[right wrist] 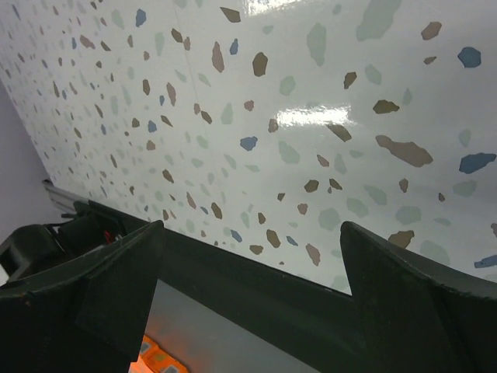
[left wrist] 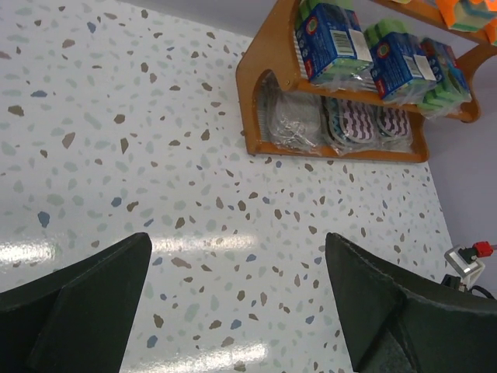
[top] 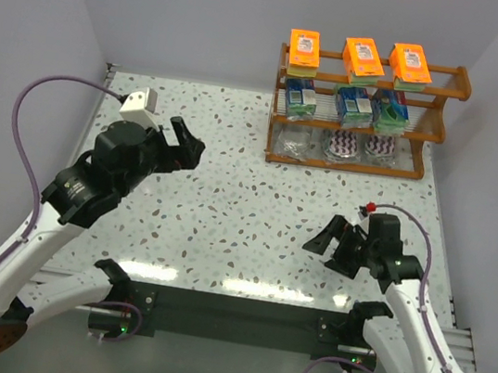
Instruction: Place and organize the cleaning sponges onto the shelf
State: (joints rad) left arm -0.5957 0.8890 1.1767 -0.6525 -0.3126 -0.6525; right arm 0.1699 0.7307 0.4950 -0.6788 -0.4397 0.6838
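The brown wooden shelf (top: pixel 454 84) stands at the far right of the table. Three orange packs (top: pixel 364 58) sit on its top tier, three blue-green wrapped packs (top: pixel 352 104) on the middle tier, three clear bags, two of them with purple-white zigzag pads (top: pixel 341 145), on the bottom tier. The left wrist view shows the shelf (left wrist: pixel 252 101) with blue-green packs (left wrist: pixel 334 47) and clear bags (left wrist: pixel 361 124). My left gripper (top: pixel 185 144) is open and empty over the left part of the table, far from the shelf. My right gripper (top: pixel 329 245) is open and empty low at the near right.
The speckled table (top: pixel 246 205) is walled at the back and both sides. A dark rail (top: pixel 229 320) with the arm bases runs along its near edge. A small white part with a red tip (left wrist: pixel 468 256) sits at the right.
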